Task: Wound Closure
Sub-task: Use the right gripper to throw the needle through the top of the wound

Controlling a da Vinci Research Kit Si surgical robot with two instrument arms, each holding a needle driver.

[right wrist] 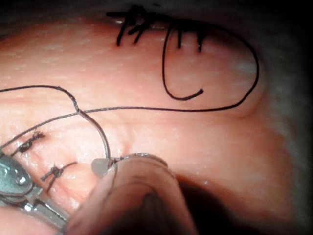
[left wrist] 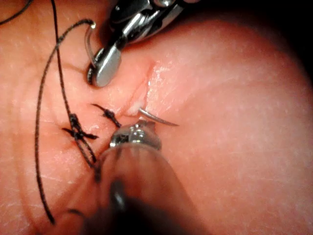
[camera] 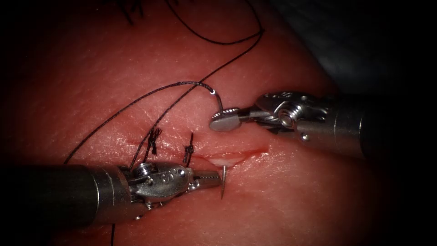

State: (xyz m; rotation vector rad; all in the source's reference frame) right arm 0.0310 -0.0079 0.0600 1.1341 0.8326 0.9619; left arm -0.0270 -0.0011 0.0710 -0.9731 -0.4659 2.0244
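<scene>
One curved needle bridges the open stretch of the cut in the tissue: its pointed end stands clear of the surface on the near lip, pointing toward 6 o'clock in the endoscope view, while its swaged end rises from the far lip toward 12 o'clock, where the thread joins it. Between those two ends the body of the needle is buried, so its long axis runs straight across the wound. Nearest the point is the left claw, reaching in from 9 o'clock; its jaws look drawn together beside or upon the shaft just behind the point, though whether they truly grip it cannot be told. At the other end, the right claw, entering from 3 o'clock, is clamped on the needle close to the swage. Two finished knots with short cut ends sit on the closed part of the cut toward 9 o'clock of the needle. From the swage the thread sweeps toward 9 o'clock in a wide arc.
</scene>
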